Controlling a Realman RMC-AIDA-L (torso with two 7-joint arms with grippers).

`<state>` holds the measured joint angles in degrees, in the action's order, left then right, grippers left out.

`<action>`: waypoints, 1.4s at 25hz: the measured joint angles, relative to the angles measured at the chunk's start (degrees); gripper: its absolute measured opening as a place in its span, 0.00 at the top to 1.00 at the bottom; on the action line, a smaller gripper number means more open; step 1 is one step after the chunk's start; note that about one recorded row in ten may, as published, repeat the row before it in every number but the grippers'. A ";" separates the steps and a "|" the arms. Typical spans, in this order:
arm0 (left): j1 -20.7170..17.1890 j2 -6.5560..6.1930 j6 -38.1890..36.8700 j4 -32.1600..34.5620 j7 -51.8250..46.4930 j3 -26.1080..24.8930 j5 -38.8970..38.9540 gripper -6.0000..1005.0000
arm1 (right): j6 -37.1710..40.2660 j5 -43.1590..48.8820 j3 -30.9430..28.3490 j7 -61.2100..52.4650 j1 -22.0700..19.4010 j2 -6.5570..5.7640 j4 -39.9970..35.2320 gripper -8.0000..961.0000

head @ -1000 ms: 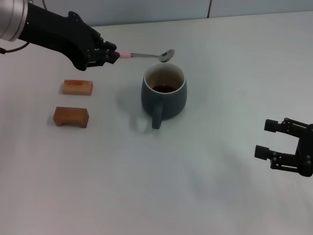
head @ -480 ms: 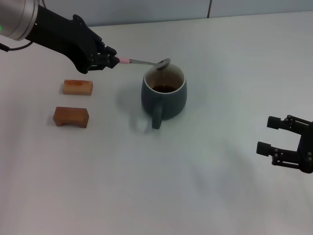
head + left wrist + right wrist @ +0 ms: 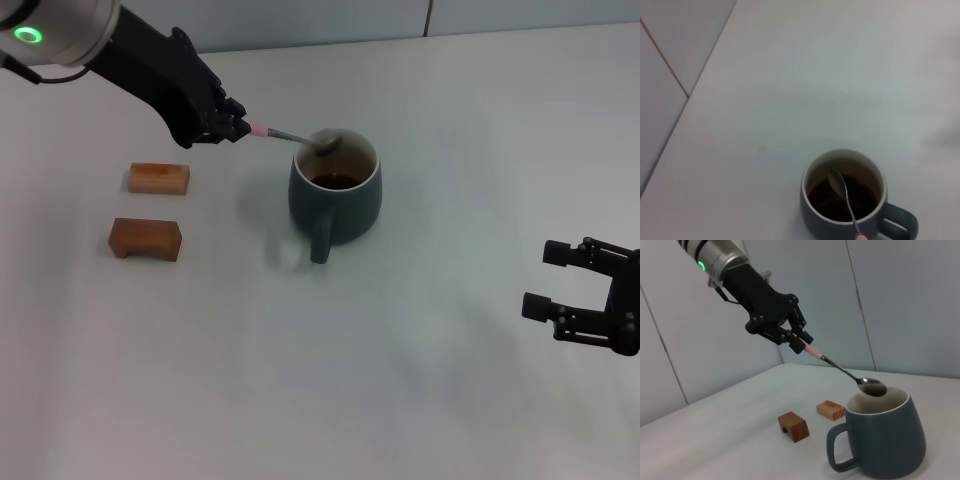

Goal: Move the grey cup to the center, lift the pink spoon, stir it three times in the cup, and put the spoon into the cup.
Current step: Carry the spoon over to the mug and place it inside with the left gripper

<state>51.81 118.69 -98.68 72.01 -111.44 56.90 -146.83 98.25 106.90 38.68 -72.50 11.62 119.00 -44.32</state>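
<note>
Two blocks (image 3: 150, 208) stand left of the cup (image 3: 335, 195); the surface (image 3: 450, 150) right, near and far of it lies open.

You get even, soft overhead light; the counter (image 3: 420, 300) shows no glare. Faint shadow left of the grey cup (image 3: 335, 190). Left wrist view slightly soft.

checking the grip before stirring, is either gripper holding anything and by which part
The left gripper holds the pink spoon by the end of its pink handle, with the bowl over the grey cup's rim. The right gripper is open and holds nothing.
</note>
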 joint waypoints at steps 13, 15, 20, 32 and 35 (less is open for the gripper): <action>7.04 0.25 -1.41 -3.45 -1.88 3.41 -7.83 0.87 | 0.14 0.06 -0.01 -0.05 0.00 0.00 0.02 0.14; 7.93 0.26 -1.08 -3.83 -2.27 4.16 -8.01 0.87 | 0.27 0.06 -0.01 -0.06 -0.03 0.00 0.02 0.14; 9.16 0.41 -0.59 -4.37 -2.78 5.91 -8.53 0.87 | 0.43 0.07 -0.01 -0.14 0.04 0.00 0.02 0.14; 11.87 0.40 3.00 -8.76 -3.85 9.20 -9.21 0.87 | 0.54 0.07 0.07 -0.19 0.28 0.00 0.03 0.14; 12.34 0.41 3.38 -9.48 -3.98 9.90 -9.23 0.87 | 0.54 0.07 0.16 -0.19 0.42 0.00 0.03 0.14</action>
<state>64.14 119.09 -95.30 62.53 -115.42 66.80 -156.07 98.79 106.97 38.84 -72.69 12.05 119.00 -44.29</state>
